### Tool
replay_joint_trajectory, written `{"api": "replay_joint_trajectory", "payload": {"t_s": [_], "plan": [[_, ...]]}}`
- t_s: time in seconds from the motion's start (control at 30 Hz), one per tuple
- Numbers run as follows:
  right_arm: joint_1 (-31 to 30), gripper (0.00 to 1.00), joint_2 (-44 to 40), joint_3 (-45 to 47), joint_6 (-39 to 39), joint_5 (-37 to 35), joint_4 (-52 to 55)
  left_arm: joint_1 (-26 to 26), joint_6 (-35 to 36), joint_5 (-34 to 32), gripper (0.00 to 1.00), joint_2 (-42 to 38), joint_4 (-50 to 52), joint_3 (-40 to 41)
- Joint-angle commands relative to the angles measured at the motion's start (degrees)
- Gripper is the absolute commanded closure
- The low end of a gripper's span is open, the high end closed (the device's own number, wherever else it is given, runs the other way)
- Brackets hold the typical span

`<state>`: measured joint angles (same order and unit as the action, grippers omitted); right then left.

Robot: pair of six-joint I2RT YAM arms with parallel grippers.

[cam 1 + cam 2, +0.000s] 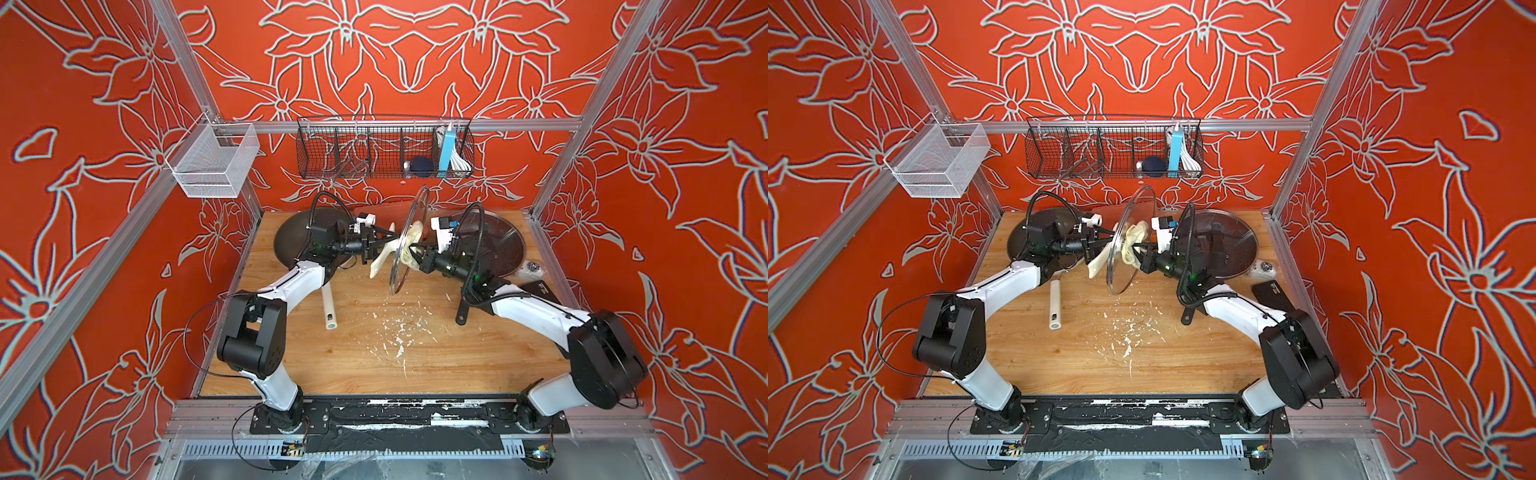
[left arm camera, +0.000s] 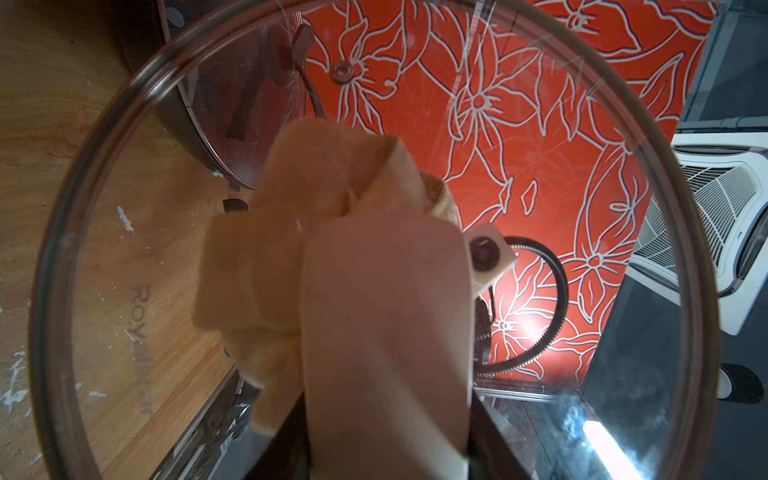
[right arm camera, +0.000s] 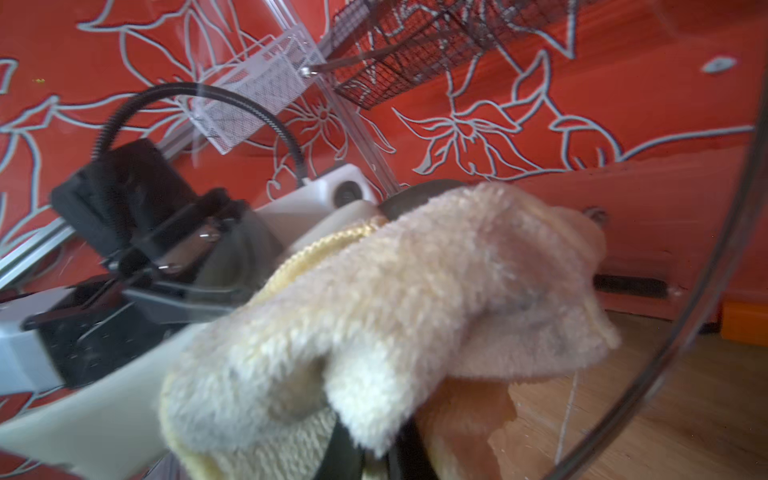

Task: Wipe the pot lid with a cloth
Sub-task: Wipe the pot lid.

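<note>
The glass pot lid (image 1: 397, 276) hangs on edge above the desk's (image 1: 457, 365) middle, nearer its rear edge, with the left end effector (image 1: 379, 245) clamped on its cream handle (image 1: 379, 266). The cloth (image 1: 411, 243), bunched in the closed right end effector (image 1: 417, 254), lies against the opposite, right-facing side of the glass.

Clear glass pot lid (image 2: 540, 208) filling frame, cream handle (image 2: 386, 316) up front, crumpled cloth (image 2: 257, 266) against far side, wooden desk (image 2: 50, 124) behind.
</note>
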<state>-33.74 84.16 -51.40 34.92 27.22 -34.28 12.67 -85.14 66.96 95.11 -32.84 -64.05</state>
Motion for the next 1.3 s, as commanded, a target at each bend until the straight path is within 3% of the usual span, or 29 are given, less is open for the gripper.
{"api": "replay_joint_trajectory", "payload": {"t_s": [0.0, 0.2, 0.4, 0.5, 0.63, 1.0, 1.27], "plan": [[-0.90, 1.00, -1.16, 1.81, 0.00, -0.07, -2.38, 0.07, -1.13, 2.22, 1.00, -2.83, -11.91, -2.41], [-0.37, 1.00, 4.15, 3.50, 0.89, -6.47, -2.11, 0.07, -2.66, 2.04, 1.00, -2.74, -13.33, -2.48], [0.97, 1.00, 10.11, 3.79, 2.43, -7.62, -2.81, 0.05, -3.98, 1.86, 1.00, -2.99, -14.80, -2.65], [1.04, 1.00, 10.40, 4.54, 3.10, -4.79, -4.45, 0.04, -3.29, 1.63, 1.00, -2.69, -14.17, -3.13], [-0.39, 1.00, 6.30, 6.36, 3.00, -0.13, -6.87, -0.26, -1.54, 0.62, 1.00, -2.12, -12.26, -3.38], [-7.36, 1.00, -12.64, 7.49, -3.81, 1.17, 2.71, -0.98, 3.58, -3.40, 1.00, -1.90, -6.38, -5.04], [-8.17, 1.00, -14.53, 7.70, -5.15, -4.92, 6.63, -0.98, 1.08, -3.75, 1.00, -1.00, -8.75, -4.06]]}}
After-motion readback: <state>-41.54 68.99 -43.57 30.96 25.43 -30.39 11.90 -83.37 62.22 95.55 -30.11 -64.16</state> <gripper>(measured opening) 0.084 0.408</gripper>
